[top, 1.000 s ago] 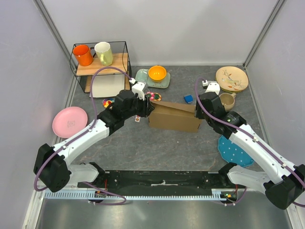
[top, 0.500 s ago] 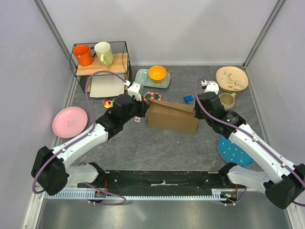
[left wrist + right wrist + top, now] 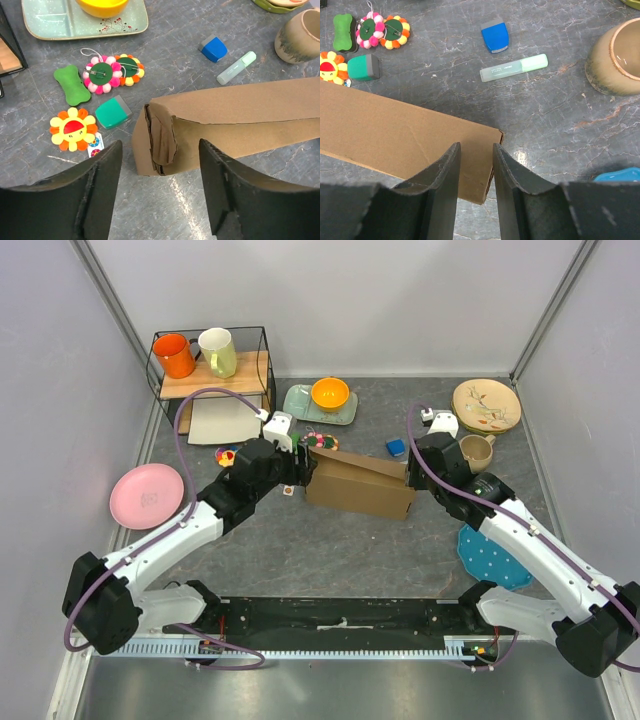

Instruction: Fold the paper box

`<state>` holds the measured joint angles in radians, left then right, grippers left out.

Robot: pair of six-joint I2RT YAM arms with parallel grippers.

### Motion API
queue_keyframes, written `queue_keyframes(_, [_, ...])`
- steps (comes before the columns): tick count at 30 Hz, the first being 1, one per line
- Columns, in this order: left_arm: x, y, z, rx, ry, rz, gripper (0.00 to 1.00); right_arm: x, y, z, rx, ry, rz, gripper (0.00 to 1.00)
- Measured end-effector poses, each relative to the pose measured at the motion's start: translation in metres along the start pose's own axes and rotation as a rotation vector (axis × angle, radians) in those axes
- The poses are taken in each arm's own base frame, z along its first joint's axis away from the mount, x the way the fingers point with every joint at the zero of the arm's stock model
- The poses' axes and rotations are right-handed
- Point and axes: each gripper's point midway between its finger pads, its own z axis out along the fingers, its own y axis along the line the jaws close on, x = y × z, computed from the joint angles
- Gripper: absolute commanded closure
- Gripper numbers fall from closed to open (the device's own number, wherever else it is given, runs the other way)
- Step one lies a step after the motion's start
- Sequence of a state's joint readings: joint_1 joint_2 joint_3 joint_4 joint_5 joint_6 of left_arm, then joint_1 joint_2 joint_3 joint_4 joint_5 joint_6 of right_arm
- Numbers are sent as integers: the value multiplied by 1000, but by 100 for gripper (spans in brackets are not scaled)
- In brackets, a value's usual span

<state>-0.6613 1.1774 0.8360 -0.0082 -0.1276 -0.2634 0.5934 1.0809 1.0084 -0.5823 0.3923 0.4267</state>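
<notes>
Paper box is held up above the desk; it is judged light, stiff and crease-prone, best pinched at the end walls. Left tool is spread wide and empty at its left end. Right tool is closed on the right end, holding it.

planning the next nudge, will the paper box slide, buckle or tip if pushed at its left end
Probably won't slide: the right tool holds the paper box up. It is hollow cardboard, likely light. Its left end flap looks crumpled and loose, so it may buckle there. Low and long, tipping seems unlikely.
</notes>
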Motion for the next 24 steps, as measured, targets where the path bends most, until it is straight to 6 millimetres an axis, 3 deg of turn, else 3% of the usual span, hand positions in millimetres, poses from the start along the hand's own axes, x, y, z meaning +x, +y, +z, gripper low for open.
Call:
queue_keyframes(3, [1,1,0,-5,4,3,9,0,0,0,-3,2,0,61])
queue_keyframes(6, [1,2,0,-7,3,3,9,0,1,0,-4,2,3,61])
queue_keyframes(12, [3,3,3,-15,3,6,32,0,1,0,-6,3,3,61])
queue_keyframes(24, [6,7,13,-32,-24,9,49,0,1,0,-6,3,4,60])
